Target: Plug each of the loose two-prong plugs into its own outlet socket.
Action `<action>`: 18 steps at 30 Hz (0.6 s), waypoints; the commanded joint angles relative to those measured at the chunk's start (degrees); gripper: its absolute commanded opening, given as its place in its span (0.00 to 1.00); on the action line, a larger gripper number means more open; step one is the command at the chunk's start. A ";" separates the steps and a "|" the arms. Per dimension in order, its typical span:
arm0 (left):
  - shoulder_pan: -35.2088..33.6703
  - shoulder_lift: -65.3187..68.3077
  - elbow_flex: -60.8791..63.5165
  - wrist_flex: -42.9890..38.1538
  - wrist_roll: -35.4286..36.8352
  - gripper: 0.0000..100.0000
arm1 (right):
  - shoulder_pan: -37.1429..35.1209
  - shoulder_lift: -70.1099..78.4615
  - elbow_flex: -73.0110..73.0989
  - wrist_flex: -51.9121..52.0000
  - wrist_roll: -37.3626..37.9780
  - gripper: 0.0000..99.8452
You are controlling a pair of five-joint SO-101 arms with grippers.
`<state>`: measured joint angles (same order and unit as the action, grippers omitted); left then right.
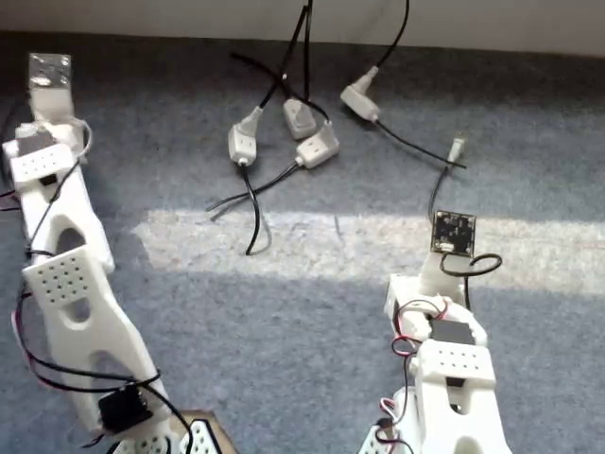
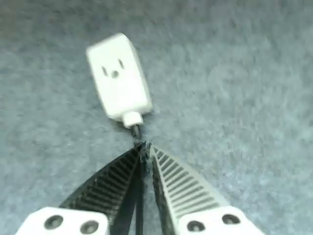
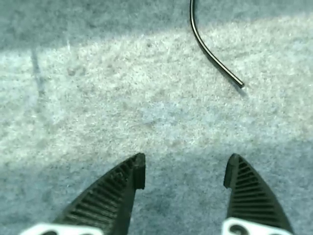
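Grey carpet (image 3: 98, 98) lies under everything. The left gripper (image 2: 146, 148) pinches a black cord (image 2: 138, 136) just behind a white outlet socket (image 2: 119, 76) lying face up. The right gripper (image 3: 187, 159) is spread wide, holding nothing, near a loose cable end (image 3: 234, 81).

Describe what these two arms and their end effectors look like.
The left arm and right arm are white plastic with perforated panels and black and red wires. The left end effector and right end effector have black ribbed tapered fingers.

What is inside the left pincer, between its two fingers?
The thin black cable of the white outlet socket, pinched in the shut left pincer. Where the cable runs farther is mostly covered by the fingers.
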<state>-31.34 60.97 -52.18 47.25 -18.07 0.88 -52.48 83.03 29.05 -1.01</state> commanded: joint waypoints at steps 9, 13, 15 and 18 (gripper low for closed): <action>-5.05 -6.90 -0.40 -1.93 7.03 0.30 | -0.40 0.04 -0.13 -0.92 -0.44 0.27; -5.49 -0.92 -0.48 -5.36 7.03 0.31 | -0.48 0.13 -0.13 -0.92 -0.44 0.27; -5.49 2.95 -0.48 -9.41 7.03 0.31 | -0.48 0.13 -0.13 -0.92 -0.44 0.27; -5.32 8.66 -0.48 -17.85 7.03 0.31 | -0.48 0.13 -0.13 -0.92 -0.53 0.27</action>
<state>-36.62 65.71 -52.18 39.16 -11.47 0.88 -52.48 83.03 29.05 -1.01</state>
